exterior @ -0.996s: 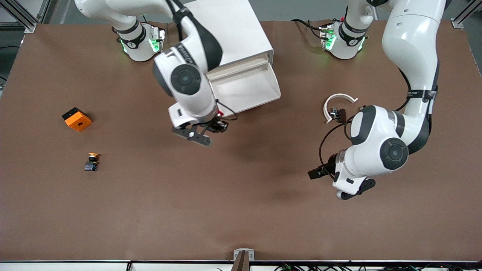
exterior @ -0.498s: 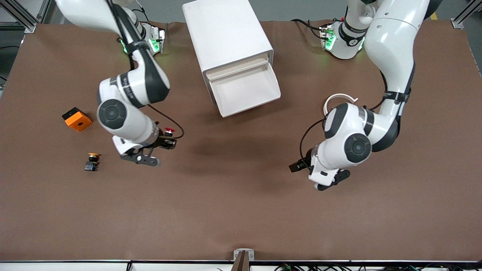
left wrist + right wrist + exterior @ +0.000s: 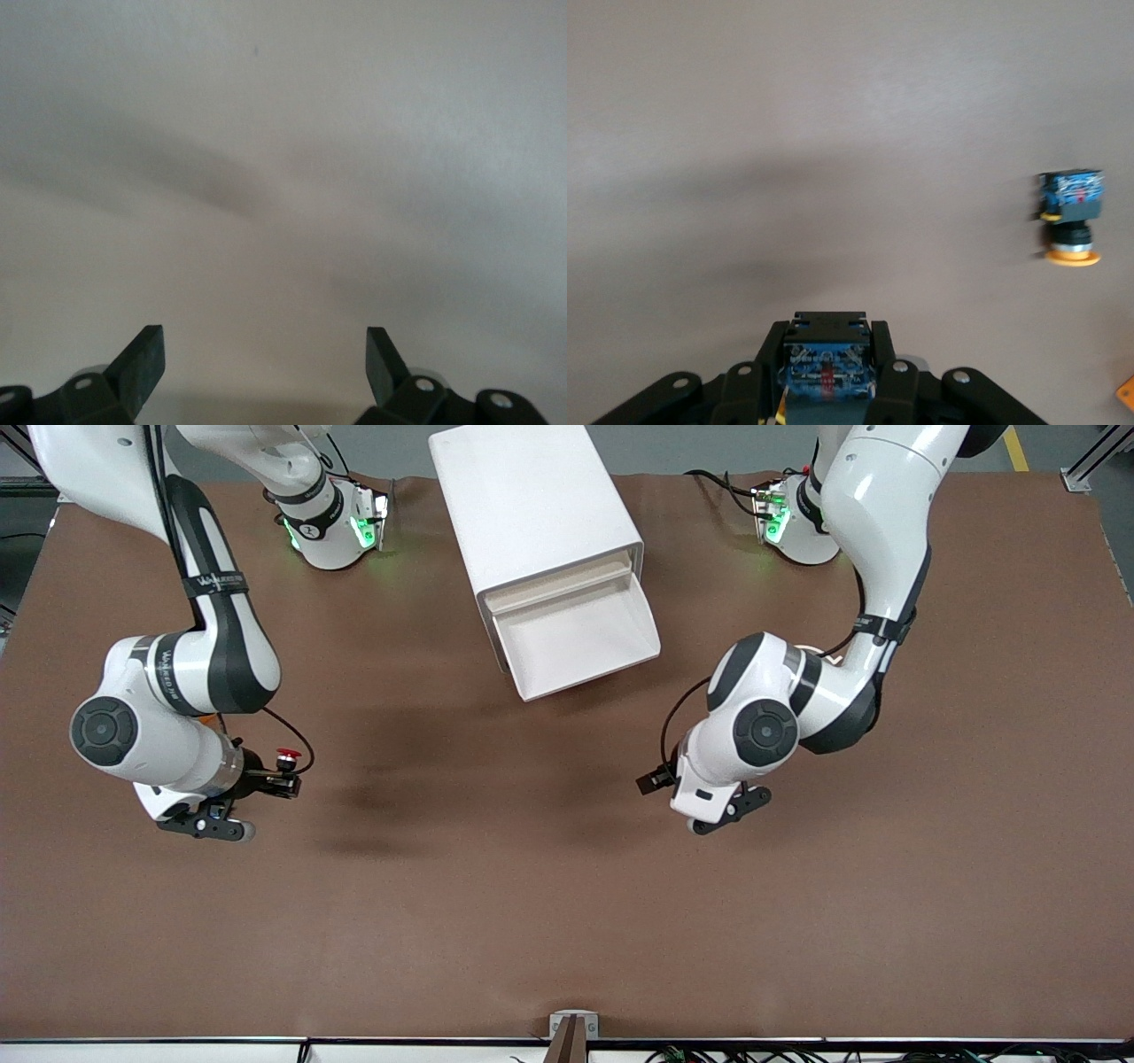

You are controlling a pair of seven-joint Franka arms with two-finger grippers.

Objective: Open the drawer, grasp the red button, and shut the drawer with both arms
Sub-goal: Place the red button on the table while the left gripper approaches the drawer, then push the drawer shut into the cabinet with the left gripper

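Brown cloth covered the whole table [image 3: 567, 921], and everything stood on it. At about twelve o'clock on the table, near the robots' bases, stood the big white cabinet [image 3: 532, 505]. Its uppermost drawer [image 3: 576, 638] was pulled out toward the front camera, and I could see only its pale inside.

Next in size were the two white arms. The right arm [image 3: 177, 673] reached to about nine o'clock, toward its own end of the table, bent at the elbow. The left arm [image 3: 797, 691] came down from its base to about three o'clock from the middle of the table.

The right gripper [image 3: 285, 781] hung over the bare cloth at nine o'clock. Its fingers were pressed together on the button [image 3: 286, 758], whose round red cap showed just above the black fingers in the front view. In the right wrist view the black and blue body of the button [image 3: 826, 372] sat between the two fingers [image 3: 877, 381]. So the button was out of the drawer and up in the air with this gripper.

The left gripper [image 3: 654, 781] hung over the cloth, at about five o'clock from the drawer front. Its fingers [image 3: 142, 363] stood wide apart and nothing was between them.

Smallest was a second button [image 3: 1069, 217], with an orange-yellow cap, lying on its side on the cloth, apart from the right gripper; only the right wrist view showed it.
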